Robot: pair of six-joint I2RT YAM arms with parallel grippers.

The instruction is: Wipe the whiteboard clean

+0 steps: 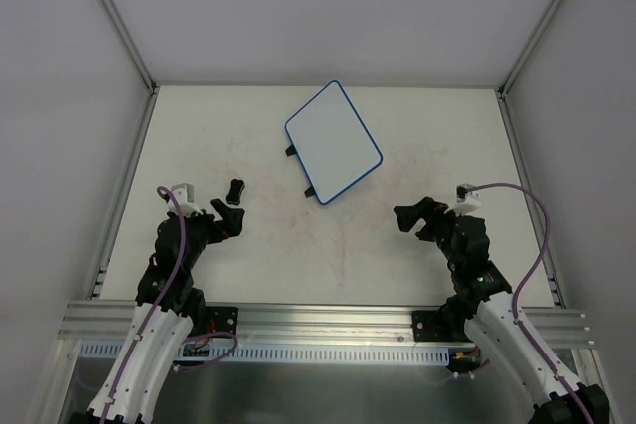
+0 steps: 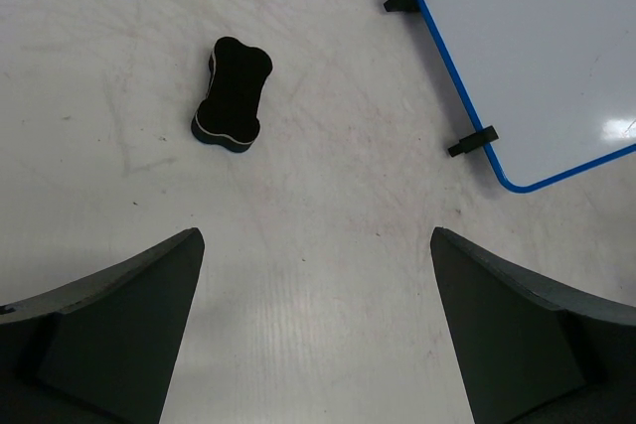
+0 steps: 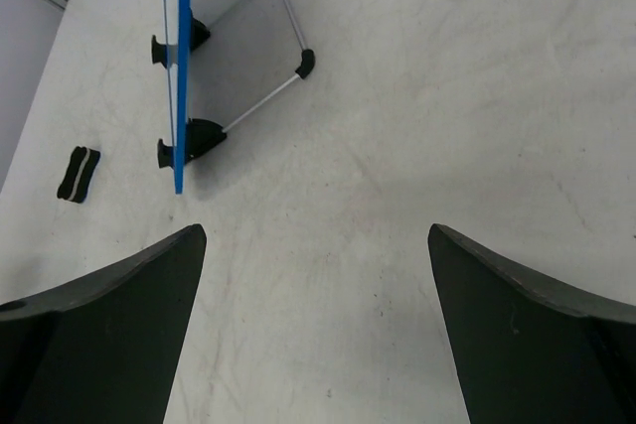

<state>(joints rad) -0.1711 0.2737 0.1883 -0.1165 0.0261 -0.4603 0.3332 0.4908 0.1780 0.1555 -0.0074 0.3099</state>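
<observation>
The whiteboard (image 1: 333,141), white with a thin blue rim and two black tabs on its near-left edge, stands propped at a slant at the back middle of the table. Its face shows no marks. The left wrist view shows its corner (image 2: 537,47); the right wrist view shows it edge-on (image 3: 180,67). A small black bone-shaped eraser (image 1: 235,190) lies left of it, also in the left wrist view (image 2: 233,94) and the right wrist view (image 3: 78,174). My left gripper (image 1: 235,215) is open and empty just short of the eraser (image 2: 316,235). My right gripper (image 1: 409,219) is open and empty right of the board (image 3: 316,232).
A thin metal prop leg with black ends (image 3: 288,7) holds the board up from behind. Aluminium rails (image 1: 127,161) run along the left and right table edges, with grey walls beyond. The table top (image 1: 338,255) is scuffed white.
</observation>
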